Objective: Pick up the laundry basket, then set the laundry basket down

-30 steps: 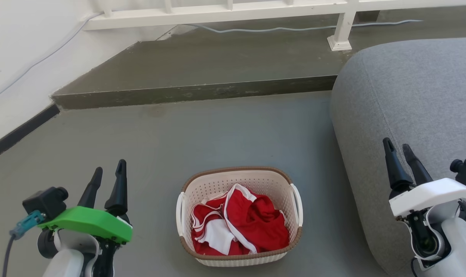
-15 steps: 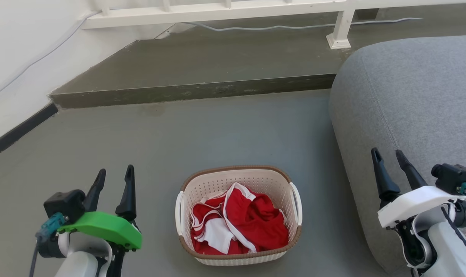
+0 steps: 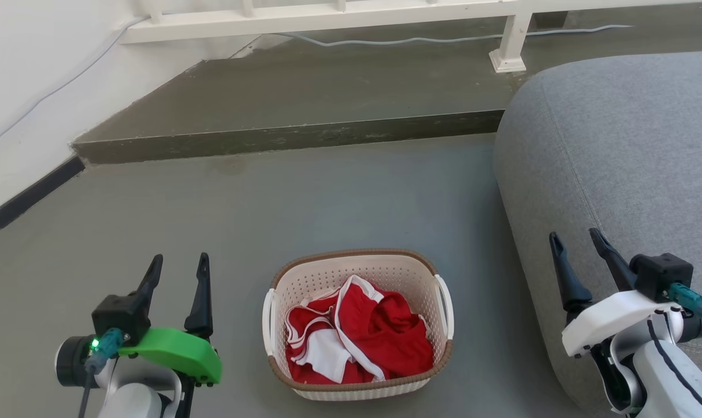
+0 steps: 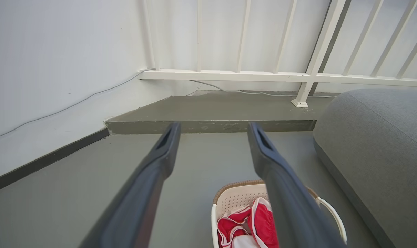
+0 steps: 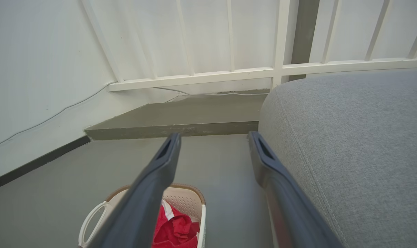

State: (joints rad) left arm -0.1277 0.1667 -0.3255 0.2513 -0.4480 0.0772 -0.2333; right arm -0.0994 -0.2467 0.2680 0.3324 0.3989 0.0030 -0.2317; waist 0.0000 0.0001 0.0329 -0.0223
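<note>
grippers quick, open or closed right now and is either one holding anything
Left gripper: jaws open, holding nothing.
Right gripper: jaws open, holding nothing.

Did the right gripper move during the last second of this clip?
Yes. Measured against the laundry basket, the right gripper has drifted toward it, leftward and slightly lower in the head view.

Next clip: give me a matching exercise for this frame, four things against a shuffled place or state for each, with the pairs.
1. laundry basket
2. left gripper
3. right gripper
4. red-and-white clothing

A. open, by the grey sofa
B. standing on the floor, not gripped
C. lying in the basket
D. open, on a green mount

Pairs: 1-B, 2-D, 3-A, 4-C
</note>
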